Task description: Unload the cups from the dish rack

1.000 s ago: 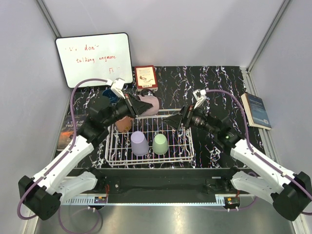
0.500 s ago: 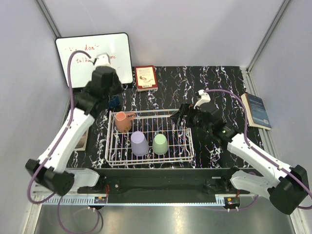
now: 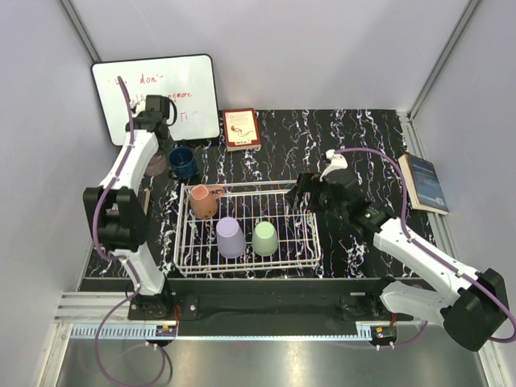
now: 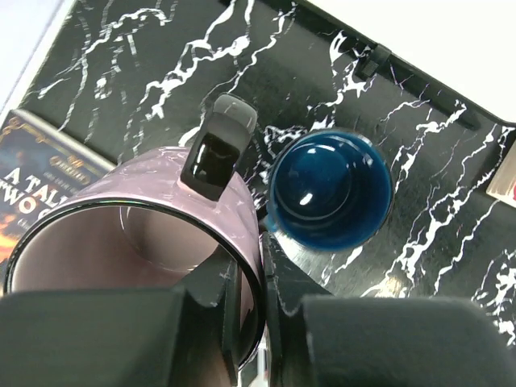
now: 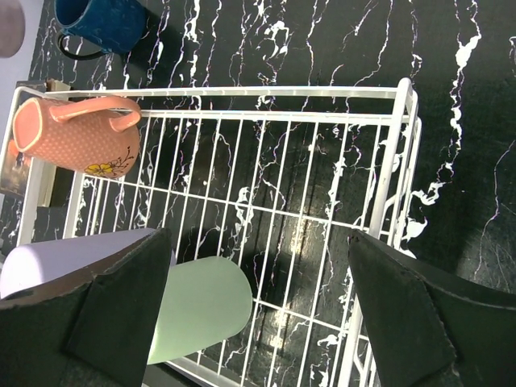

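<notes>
Left jaws: closed on the wall of the mauve cup [image 4: 137,181], one finger inside the rim and one outside. The cup is upright, mouth up, at the far left of the tabletop [image 3: 355,137].
Dark blue cup [image 4: 330,189]: upright on the tabletop, just beside the mauve one, outside the rack.
Right jaws: spread wide, holding nothing, above the dish rack [image 5: 401,153].
In the rack: terracotta cup [image 5: 81,133] in the far-left corner; lavender cup [image 5: 48,258] and light green cup [image 5: 201,302] mouth down, side by side nearer the front.
Whiteboard [image 3: 153,97]: far left, against the back wall.
</notes>
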`<state>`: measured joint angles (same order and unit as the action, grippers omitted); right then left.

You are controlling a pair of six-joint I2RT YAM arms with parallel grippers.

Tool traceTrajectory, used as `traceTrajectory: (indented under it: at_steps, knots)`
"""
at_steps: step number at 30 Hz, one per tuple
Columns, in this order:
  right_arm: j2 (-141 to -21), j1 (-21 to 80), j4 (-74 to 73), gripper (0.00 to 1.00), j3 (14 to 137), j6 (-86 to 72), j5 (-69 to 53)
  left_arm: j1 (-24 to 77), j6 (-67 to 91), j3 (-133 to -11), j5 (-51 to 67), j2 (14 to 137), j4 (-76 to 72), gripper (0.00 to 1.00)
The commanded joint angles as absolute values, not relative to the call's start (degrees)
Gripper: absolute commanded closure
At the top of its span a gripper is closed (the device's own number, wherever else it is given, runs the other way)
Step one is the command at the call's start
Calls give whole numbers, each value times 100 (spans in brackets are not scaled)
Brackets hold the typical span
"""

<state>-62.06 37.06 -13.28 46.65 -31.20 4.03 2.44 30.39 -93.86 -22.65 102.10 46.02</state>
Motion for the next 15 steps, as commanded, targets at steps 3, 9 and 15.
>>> traceTrajectory:
  at_steps: [3,9,15]
  knots:
    - [-6284,3718,-1292,3,4808,-2813,624,71,2997,-10203,-2382,10704,4333,100]
    - [-6477,3709,-1169,2,4808,-2847,554,9,3006,-10301,-2434,11012,4351,100]
    - [-6855,3718,-1055,2,4860,-2900,413,-184,3023,-10301,-2268,11329,4342,100]
